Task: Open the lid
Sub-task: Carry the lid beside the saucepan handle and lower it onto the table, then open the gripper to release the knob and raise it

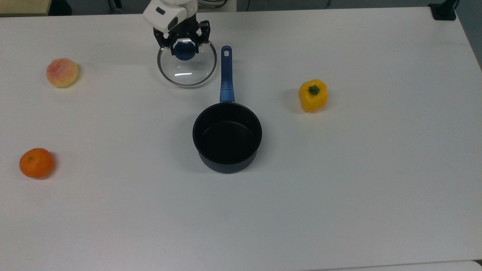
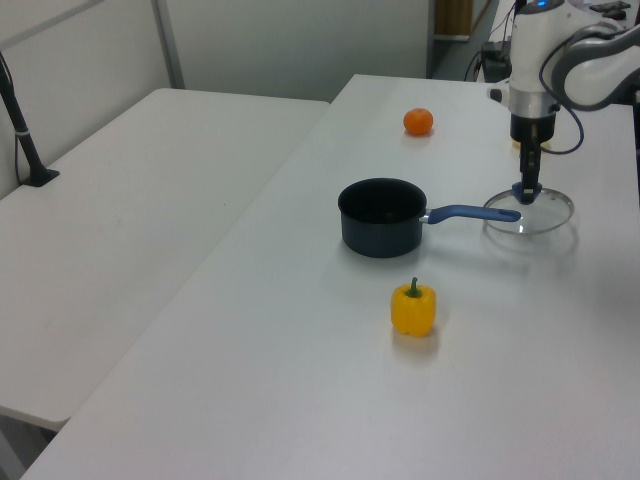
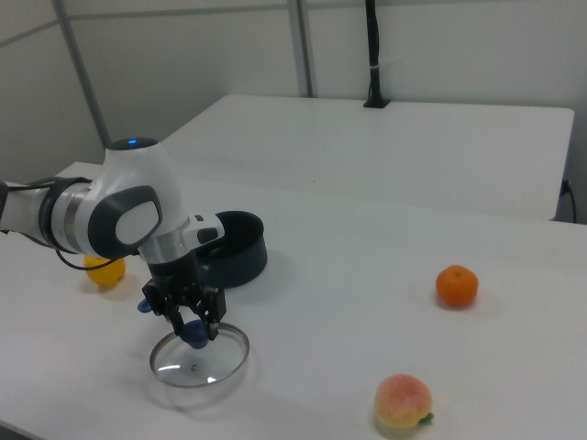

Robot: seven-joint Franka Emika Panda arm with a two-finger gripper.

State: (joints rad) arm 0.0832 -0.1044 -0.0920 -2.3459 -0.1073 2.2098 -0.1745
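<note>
Lid [image 1: 187, 71] near the table's [image 1: 339, 188] far edge in my top view, just beside the saucepan's [image 1: 227, 136] handle, gripper [image 1: 184, 44] fingers clamped on its blue knob [image 1: 184, 52]. In my left view the lid [image 2: 529, 213] lies low by the handle tip. In my right view it [image 3: 199, 358] sits near the table's front edge.

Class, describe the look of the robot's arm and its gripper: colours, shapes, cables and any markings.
The arm is glossy white with rounded, bulbous joints, grey bands between segments and a small blue light on top. A dark cable loops beside it. The gripper has a white boxy body and two black fingers.
</note>
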